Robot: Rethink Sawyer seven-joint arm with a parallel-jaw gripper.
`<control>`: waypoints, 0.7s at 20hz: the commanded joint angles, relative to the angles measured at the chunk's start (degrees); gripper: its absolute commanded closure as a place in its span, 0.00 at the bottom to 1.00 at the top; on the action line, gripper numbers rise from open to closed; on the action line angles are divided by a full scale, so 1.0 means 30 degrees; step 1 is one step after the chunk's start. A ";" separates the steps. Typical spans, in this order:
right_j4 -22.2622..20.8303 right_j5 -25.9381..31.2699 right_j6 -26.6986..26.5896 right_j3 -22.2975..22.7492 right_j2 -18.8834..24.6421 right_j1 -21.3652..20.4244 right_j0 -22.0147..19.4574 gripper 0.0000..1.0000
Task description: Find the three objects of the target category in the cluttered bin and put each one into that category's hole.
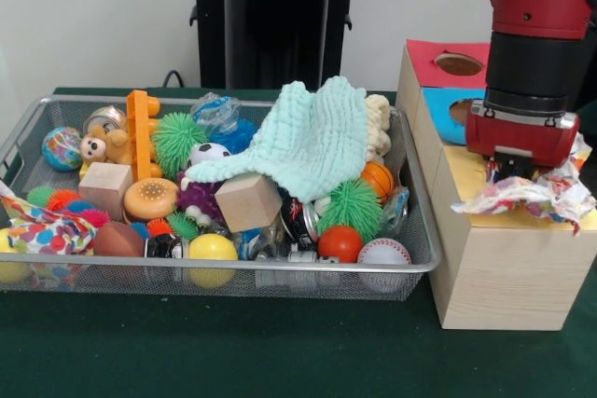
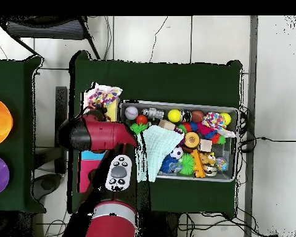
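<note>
The end effector (image 1: 511,167) hangs low over the yellow top of the box (image 1: 499,272), directly above a crumpled dotted cloth (image 1: 527,195) lying there; its fingers are hidden, so I cannot tell whether it grips the cloth. The hole is covered from sight. Across the bin (image 1: 410,263) from the end effector, a second dotted cloth (image 1: 42,228) drapes over the far end's rim. A mint cloth (image 1: 308,142) tops the toys between them.
</note>
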 commanded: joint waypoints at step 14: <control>-0.0876 1.2014 0.0393 -0.1486 -0.1066 0.0836 -0.0123 1.00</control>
